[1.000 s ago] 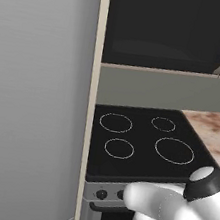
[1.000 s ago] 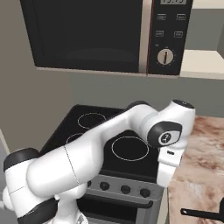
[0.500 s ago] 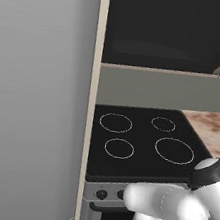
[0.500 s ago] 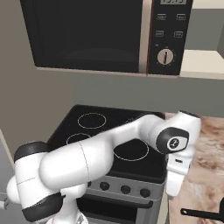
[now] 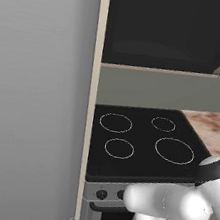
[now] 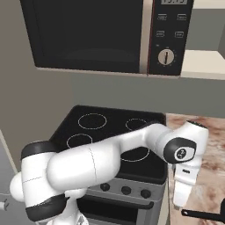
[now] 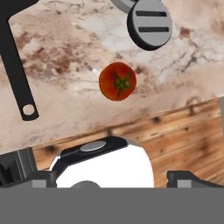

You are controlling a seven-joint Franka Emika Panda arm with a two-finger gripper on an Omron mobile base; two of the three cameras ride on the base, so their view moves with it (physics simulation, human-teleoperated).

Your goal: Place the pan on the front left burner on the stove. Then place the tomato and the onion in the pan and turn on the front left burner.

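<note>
Hand view looks down on a marbled counter (image 7: 65,87), where the tomato (image 7: 117,81) lies bare, stem upward, touching nothing. Taking the tomato as the landmark: a long black handle (image 7: 16,65) with a hanging hole at its end runs down the picture well to its left, the rest of that utensil being cut off; a dark round object with two grey slots (image 7: 149,22) sits near it toward the top right; the counter edge and wooden floor (image 7: 183,135) lie below it. The gripper (image 7: 113,177) stands with its jaws wide apart and nothing between them, its dark fingertips (image 7: 188,177) low in the picture, short of the tomato.

Left base view shows the stove (image 5: 147,143), its front left burner (image 5: 119,148) bare. Right base view shows the arm reaching past the stove's right edge over the counter, with a black handle (image 6: 204,215) at the bottom right.
</note>
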